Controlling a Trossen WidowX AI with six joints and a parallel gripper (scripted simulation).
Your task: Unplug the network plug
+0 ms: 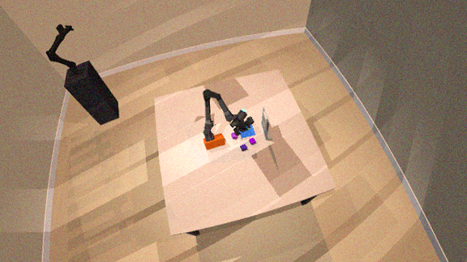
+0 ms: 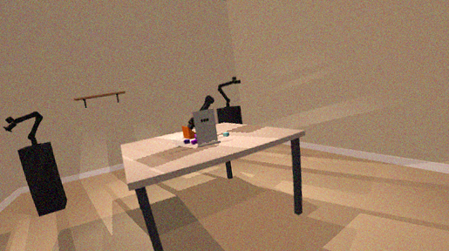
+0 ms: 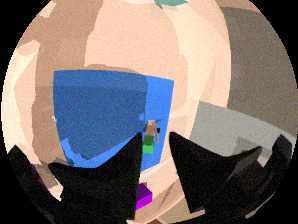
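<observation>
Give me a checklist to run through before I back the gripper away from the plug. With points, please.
1. Plug point(image 3: 148, 147) out of the panel point(image 1: 265, 125) point(image 2: 206, 131) point(image 3: 217, 122): ok, it shows apart from it.
2. Plug over the blue square point(image 1: 248, 134) point(image 3: 100, 110): ok, near one edge in the wrist view.
3. Plug resting flat on the square: cannot tell.
4. Gripper point(image 1: 243, 131) point(image 3: 156, 136) open: ok, partly, with a gap beside the plug.
5. Both fingers free of the plug: cannot tell; one tip looks very close.
6. Panel upright: ok.
</observation>
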